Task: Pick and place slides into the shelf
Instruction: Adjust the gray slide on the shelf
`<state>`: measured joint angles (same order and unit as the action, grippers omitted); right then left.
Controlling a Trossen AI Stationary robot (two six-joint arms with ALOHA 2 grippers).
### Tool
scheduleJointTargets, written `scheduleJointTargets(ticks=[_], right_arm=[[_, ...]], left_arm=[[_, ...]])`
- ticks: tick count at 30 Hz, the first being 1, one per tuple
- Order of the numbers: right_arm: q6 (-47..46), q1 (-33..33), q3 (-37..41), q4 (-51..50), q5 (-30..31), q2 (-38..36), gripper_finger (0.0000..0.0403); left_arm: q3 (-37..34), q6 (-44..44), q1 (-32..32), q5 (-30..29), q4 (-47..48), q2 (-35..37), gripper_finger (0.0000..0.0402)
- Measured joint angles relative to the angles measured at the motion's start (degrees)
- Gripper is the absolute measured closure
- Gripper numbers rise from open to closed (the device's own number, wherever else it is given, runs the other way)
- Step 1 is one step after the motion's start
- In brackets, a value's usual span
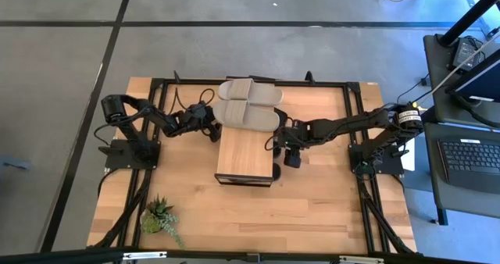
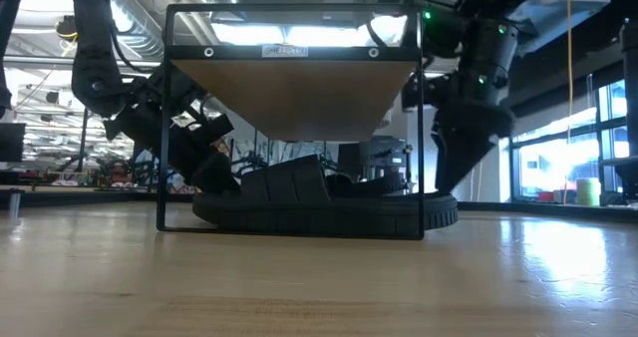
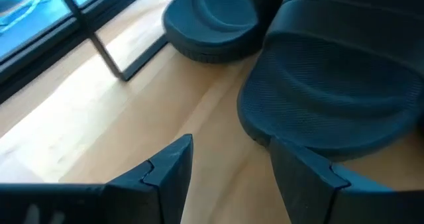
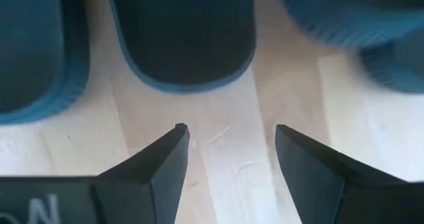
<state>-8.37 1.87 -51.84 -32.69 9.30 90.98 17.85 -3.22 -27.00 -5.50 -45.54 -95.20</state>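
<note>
Black matte slides (image 2: 324,202) under low wood-topped shelf (image 1: 246,151), beige-grey pair (image 1: 248,104) on its far end. Left gripper (image 3: 228,168) and right gripper (image 4: 228,151) partly open, empty, flanking. Risk: fingers snagging dark frame, nudging neighbouring slides.

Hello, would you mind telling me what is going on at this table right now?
Two robot arms are loading slides into a low wooden shelf. Two beige slides lie on its top at the far end, and black slides sit underneath on the table. The left pincer is at the shelf's left side, open, close to a black slide but not gripping it. The right pincer is at the right side, also open and empty.
</note>
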Motion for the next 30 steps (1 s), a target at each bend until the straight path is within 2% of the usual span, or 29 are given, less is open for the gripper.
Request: scheduleJointTargets(ticks=[5, 11, 14, 19, 23, 30], right_arm=[[1.21, 0.00, -2.65, -1.78, 1.15, 0.00, 0.0178], [1.20, 0.28, -4.32, -9.47, 9.02, 0.00, 0.0178], [1.84, 1.76, -4.37, -10.17, 9.97, 0.00, 0.0178], [4.41, 6.17, -4.37, -9.86, 10.12, 0.00, 0.0178], [7.12, 9.79, -4.37, -5.07, 10.14, 0.00, 0.0178], [8.58, 11.52, -4.37, 5.42, 10.08, 0.00, 0.0178]], left_arm=[[-0.04, -0.09, 0.12, 1.19, 3.35, 3.53, 0.0207], [-0.04, 0.40, 1.28, 1.01, 8.42, 8.80, 0.0207], [-0.07, 1.91, 2.05, 1.27, 10.94, 11.81, 0.0207], [-0.04, 3.94, 2.43, 8.55, 12.95, 17.26, 0.0207], [-0.02, 6.11, 2.77, 14.15, 14.01, 20.71, 0.0207], [0.00, 6.14, 4.36, 14.86, 14.43, 21.85, 0.0207]])
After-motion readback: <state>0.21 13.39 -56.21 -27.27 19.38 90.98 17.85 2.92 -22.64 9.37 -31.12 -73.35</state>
